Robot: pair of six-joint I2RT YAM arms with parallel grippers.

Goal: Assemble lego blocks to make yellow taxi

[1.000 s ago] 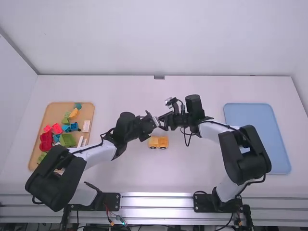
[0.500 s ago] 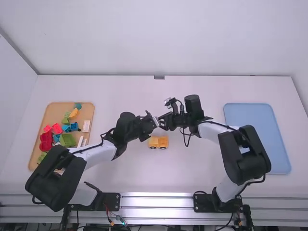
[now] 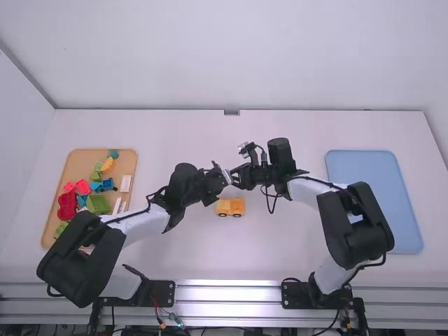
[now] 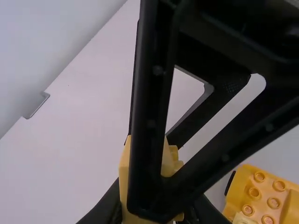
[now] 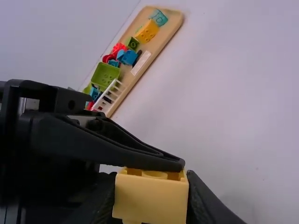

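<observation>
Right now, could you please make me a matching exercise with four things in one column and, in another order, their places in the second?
1. Yellow car
2. Pale yellow block
3. Blue tray
4. Brown tray

A. At the table's right side
B. At the left side, holding coloured pieces
C. On the table between the trays
D. Held by left claw and right claw

Pairs: 1-C, 2-D, 3-A, 4-B

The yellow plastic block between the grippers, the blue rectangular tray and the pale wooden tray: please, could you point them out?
Yellow block (image 5: pixel 152 199): right wrist view, front face.
Blue tray (image 3: pixel 367 166): high view, bare upper part.
Wooden tray (image 3: pixel 82 161): high view, bare upper corner.
</observation>
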